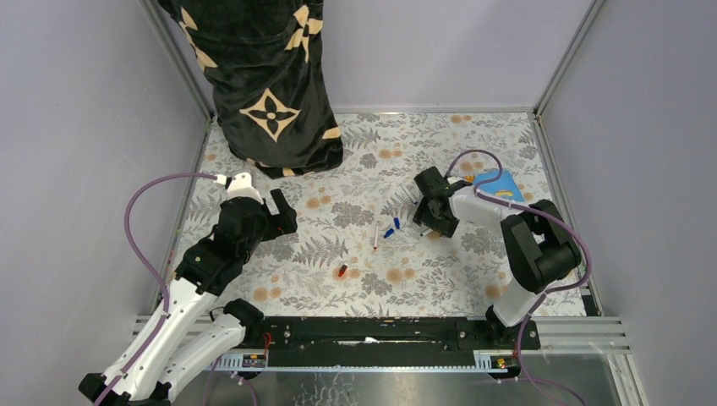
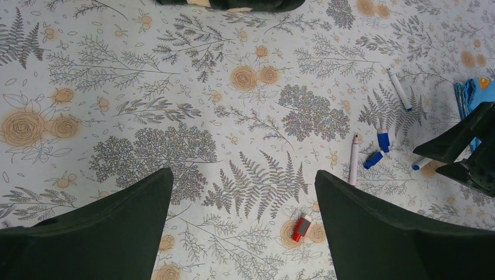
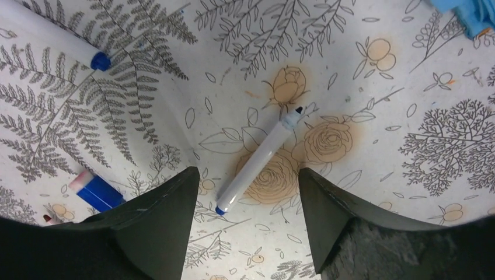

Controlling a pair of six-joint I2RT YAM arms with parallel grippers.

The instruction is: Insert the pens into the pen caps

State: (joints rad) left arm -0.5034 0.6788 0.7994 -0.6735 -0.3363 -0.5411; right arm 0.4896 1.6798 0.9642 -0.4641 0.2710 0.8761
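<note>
My right gripper (image 1: 425, 207) (image 3: 248, 170) is open and low over a white pen with a blue end (image 3: 260, 160), which lies on the table between its fingers. A second blue-ended pen (image 2: 400, 89) (image 3: 52, 38) lies just beyond. A third pen (image 1: 375, 237) (image 2: 353, 160) lies at mid-table. Two blue caps (image 2: 383, 140) (image 2: 373, 159) lie next to it, and one blue cap (image 3: 96, 191) shows by my right gripper's left finger. The red cap (image 1: 342, 271) (image 2: 301, 227) lies nearer the front. My left gripper (image 1: 283, 213) (image 2: 245, 175) is open and empty, left of all of them.
A blue folded cloth (image 1: 497, 184) (image 2: 476, 96) lies at the right, behind the right gripper. A black patterned fabric bag (image 1: 262, 85) stands at the back left. Metal frame rails and grey walls bound the floral table cover (image 1: 440, 144).
</note>
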